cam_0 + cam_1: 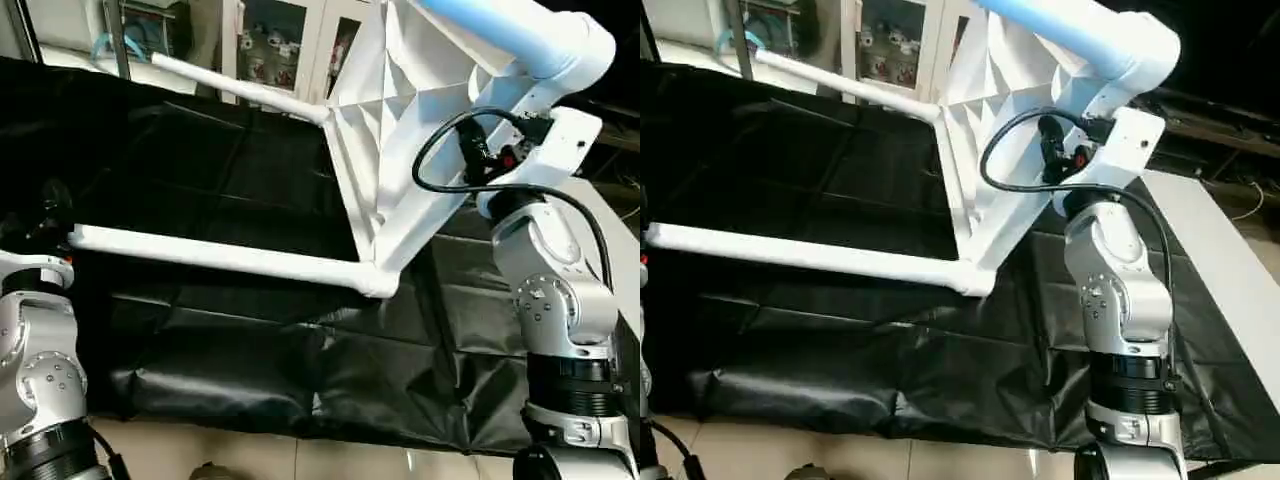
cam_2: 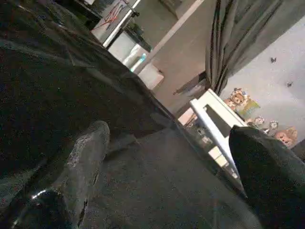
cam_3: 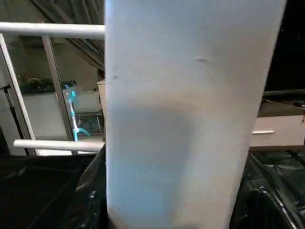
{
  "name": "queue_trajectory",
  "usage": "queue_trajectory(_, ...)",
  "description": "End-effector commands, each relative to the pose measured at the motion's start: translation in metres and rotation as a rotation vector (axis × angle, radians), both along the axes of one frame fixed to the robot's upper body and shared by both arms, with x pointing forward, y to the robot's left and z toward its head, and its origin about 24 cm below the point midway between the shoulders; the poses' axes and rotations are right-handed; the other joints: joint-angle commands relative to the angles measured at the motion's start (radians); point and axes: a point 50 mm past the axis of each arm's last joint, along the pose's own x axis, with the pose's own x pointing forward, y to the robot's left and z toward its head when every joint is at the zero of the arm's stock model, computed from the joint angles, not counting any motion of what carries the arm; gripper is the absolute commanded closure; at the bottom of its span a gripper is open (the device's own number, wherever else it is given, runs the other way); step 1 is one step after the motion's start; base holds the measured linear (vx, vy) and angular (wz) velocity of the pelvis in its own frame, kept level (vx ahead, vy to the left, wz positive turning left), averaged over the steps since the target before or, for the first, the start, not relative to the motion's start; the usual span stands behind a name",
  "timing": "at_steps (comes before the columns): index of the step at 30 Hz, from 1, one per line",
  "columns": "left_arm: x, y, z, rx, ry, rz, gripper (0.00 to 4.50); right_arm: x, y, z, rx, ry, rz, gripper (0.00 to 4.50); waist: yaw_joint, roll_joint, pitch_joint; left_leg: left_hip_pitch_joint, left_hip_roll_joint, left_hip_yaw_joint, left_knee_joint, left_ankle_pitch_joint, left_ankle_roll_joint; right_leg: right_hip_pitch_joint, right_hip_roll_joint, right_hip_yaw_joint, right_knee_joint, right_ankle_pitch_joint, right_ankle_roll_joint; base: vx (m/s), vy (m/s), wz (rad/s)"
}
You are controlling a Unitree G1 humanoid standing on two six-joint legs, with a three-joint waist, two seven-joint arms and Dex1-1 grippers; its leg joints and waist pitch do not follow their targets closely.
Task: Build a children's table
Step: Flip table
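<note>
The black-covered worktop [image 1: 200,200] spans most of the head views. On it the children's table stands tipped up on edge: its white top [image 1: 400,120] rises steeply toward the worktop's right side, ribbed underside facing left, lower corner resting on the cover. Two legs are already seated in corner sockets and run leftward, roughly level and parallel. The near leg [image 1: 220,258] lies along the cover toward the worktop's left edge; the far leg [image 1: 240,88] reaches toward the far-left corner.

A third leg [image 1: 1080,35] slants down from the upper edge of the head views toward the raised top. In the right wrist view the side of the table top fills the middle, and the right hand [image 3: 190,210] is fully closed at the top's edge.

The left hand [image 2: 167,181] is spread wide and holds nothing, hovering over bare cover near the free tip of the near leg.

Judged from this, the third leg already sits in an upper socket, and the right arm steadies the table top, well apart from the left hand.
</note>
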Motion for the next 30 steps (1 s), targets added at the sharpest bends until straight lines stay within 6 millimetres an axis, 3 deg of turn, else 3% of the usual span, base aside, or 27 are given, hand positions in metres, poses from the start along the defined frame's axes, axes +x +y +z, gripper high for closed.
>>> queue_trajectory(1,0.0,0.005,-0.005,0.023,0.05,0.023,0.0,-0.003,-0.008,0.001,-0.06,0.006,-0.07,2.75,-0.008,0.028,-0.057,0.019,0.005,0.006,-0.08,-0.275,-0.096,0.027,-0.032,0.022,-0.058,-0.193,-0.029,0.0,0.0,0.0)
queue_trajectory(4,-0.002,0.011,-0.004,0.033,0.049,0.036,0.0,-0.003,-0.008,0.001,-0.074,0.005,-0.079,2.79,-0.009,0.03,-0.057,0.02,0.004,0.006,-0.079,-0.26,-0.1,0.027,-0.032,0.023,-0.057,-0.181,-0.022,0.0,0.0,0.0)
queue_trajectory(8,-0.008,0.027,-0.003,0.068,0.072,0.08,0.0,-0.003,-0.008,0.002,-0.104,0.017,-0.105,2.82,-0.009,0.03,-0.055,0.024,0.005,0.005,-0.082,-0.295,-0.106,0.023,-0.033,0.022,-0.06,-0.215,-0.024,0.0,0.0,0.0)
queue_trajectory(12,-0.006,0.021,-0.002,0.154,0.107,0.021,0.0,-0.003,-0.005,-0.004,-0.133,0.069,-0.131,2.83,-0.006,0.03,-0.053,0.026,0.006,0.005,-0.085,-0.321,-0.109,0.019,-0.034,0.023,-0.062,-0.246,-0.019,0.0,0.0,0.0)
queue_trajectory(16,0.002,-0.009,-0.002,0.345,0.154,-0.203,0.0,-0.004,0.006,-0.013,-0.149,0.117,-0.11,2.84,-0.004,0.033,-0.052,0.027,0.008,0.003,-0.088,-0.352,-0.115,0.014,-0.036,0.023,-0.064,-0.275,-0.021,0.0,0.0,0.0)
queue_trajectory(17,0.003,-0.014,-0.003,0.376,0.163,-0.242,0.0,-0.005,0.009,-0.015,-0.154,0.128,-0.102,2.84,-0.004,0.043,-0.05,0.029,0.008,0.001,-0.091,-0.381,-0.124,0.011,-0.036,0.023,-0.066,-0.289,-0.024,0.0,0.0,0.0)
queue_trajectory(19,0.007,-0.035,-0.004,0.442,0.172,-0.382,0.0,-0.006,0.016,-0.02,-0.174,0.154,-0.082,2.84,-0.007,0.04,-0.049,0.03,0.008,-0.001,-0.093,-0.42,-0.129,0.01,-0.035,0.023,-0.069,-0.31,-0.022,0.0,0.0,0.0)
queue_trajectory(20,0.009,-0.043,-0.003,0.457,0.166,-0.42,0.0,-0.007,0.018,-0.021,-0.174,0.16,-0.072,2.84,-0.008,0.048,-0.049,0.031,0.008,-0.003,-0.094,-0.449,-0.132,0.008,-0.036,0.024,-0.069,-0.326,-0.026,0.0,0.0,0.0)
queue_trajectory(21,0.011,-0.055,-0.002,0.471,0.157,-0.471,0.0,-0.009,0.023,-0.024,-0.172,0.172,-0.041,2.84,-0.01,0.042,-0.05,0.031,0.008,-0.004,-0.094,-0.463,-0.131,0.009,-0.036,0.023,-0.071,-0.333,-0.03,0.0,0.0,0.0)
queue_trajectory(22,0.013,-0.066,0.001,0.504,0.145,-0.518,0.0,-0.01,0.025,-0.025,-0.181,0.182,-0.026,2.84,-0.009,0.052,-0.051,0.031,0.008,-0.005,-0.094,-0.467,-0.131,0.009,-0.036,0.024,-0.07,-0.328,-0.033,0.0,0.0,0.0)
queue_trajectory(23,0.013,-0.068,0.002,0.512,0.142,-0.527,0.0,-0.01,0.025,-0.026,-0.184,0.183,-0.025,2.84,-0.01,0.046,-0.051,0.03,0.008,-0.005,-0.093,-0.468,-0.13,0.009,-0.036,0.024,-0.071,-0.32,-0.034,0.0,0.0,0.0)
queue_trajectory(24,0.015,-0.073,0.003,0.537,0.141,-0.55,0.0,-0.011,0.026,-0.026,-0.192,0.185,-0.018,2.5,-0.012,0.044,-0.051,0.028,0.008,-0.006,-0.094,-0.464,-0.128,0.012,-0.036,0.024,-0.07,-0.318,-0.034,0.0,0.0,0.0)
queue_trajectory(27,0.017,-0.094,0.007,0.641,0.135,-0.669,0.0,-0.012,0.026,-0.027,-0.189,0.186,-0.004,2.13,-0.016,0.056,-0.053,0.027,0.007,-0.007,-0.093,-0.453,-0.131,0.013,-0.034,0.024,-0.068,-0.292,-0.034,0.0,0.0,0.0)
queue_trajectory(29,0.017,-0.103,0.012,0.697,0.108,-0.713,0.0,-0.014,0.025,-0.027,-0.192,0.184,-0.011,2.04,-0.016,0.058,-0.053,0.028,0.006,-0.006,-0.092,-0.452,-0.128,0.013,-0.032,0.025,-0.069,-0.286,-0.036,0.0,0.0,0.0)
queue_trajectory(30,0.017,-0.108,0.017,0.707,0.075,-0.715,0.0,-0.015,0.024,-0.026,-0.193,0.179,-0.007,2.04,-0.015,0.065,-0.054,0.028,0.006,-0.007,-0.092,-0.445,-0.129,0.014,-0.032,0.025,-0.065,-0.275,-0.042,0.0,0.0,0.0)
